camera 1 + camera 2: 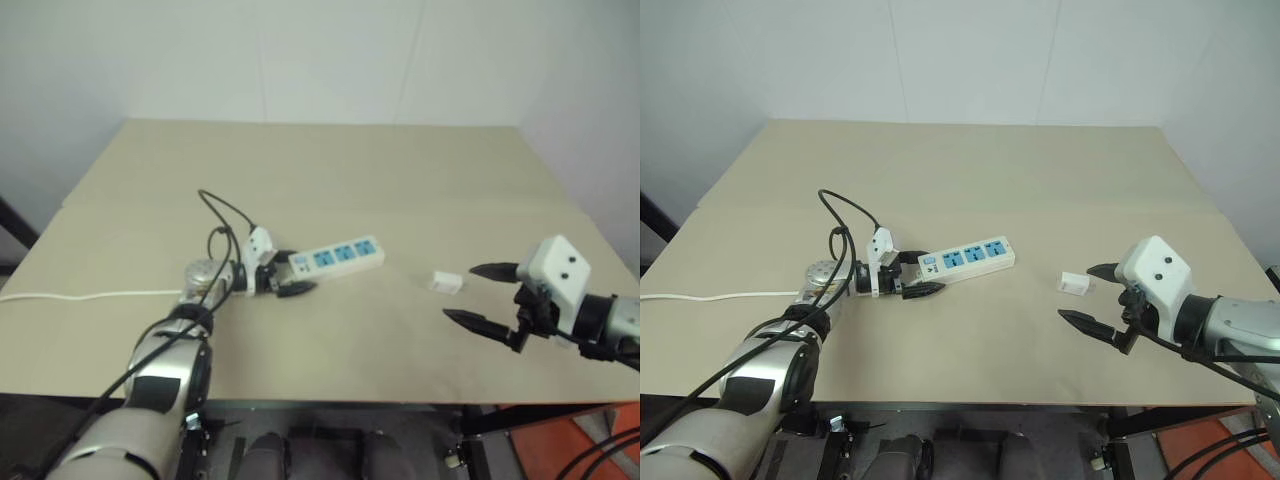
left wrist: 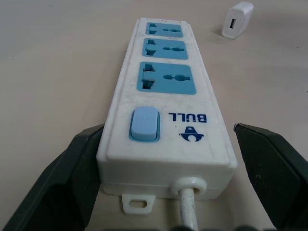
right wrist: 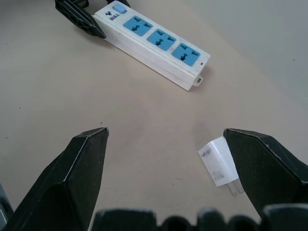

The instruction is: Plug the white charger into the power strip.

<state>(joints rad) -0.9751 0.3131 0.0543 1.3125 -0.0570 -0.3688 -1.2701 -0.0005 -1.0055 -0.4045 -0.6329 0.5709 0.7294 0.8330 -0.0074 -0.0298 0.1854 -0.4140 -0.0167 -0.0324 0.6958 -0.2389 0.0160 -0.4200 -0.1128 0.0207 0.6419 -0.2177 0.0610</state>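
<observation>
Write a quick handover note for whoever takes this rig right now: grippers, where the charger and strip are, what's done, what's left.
Left gripper: fingers either side of the power strip's switch end; one touches, the other shows a gap.
Right gripper: open, empty, hovering beside the white charger.
Charger lies loose on the table, prongs bare, apart from the strip.
Done: nothing plugged in; all three sockets empty.
Left: steady the strip, pick up the charger, plug it in.
</observation>
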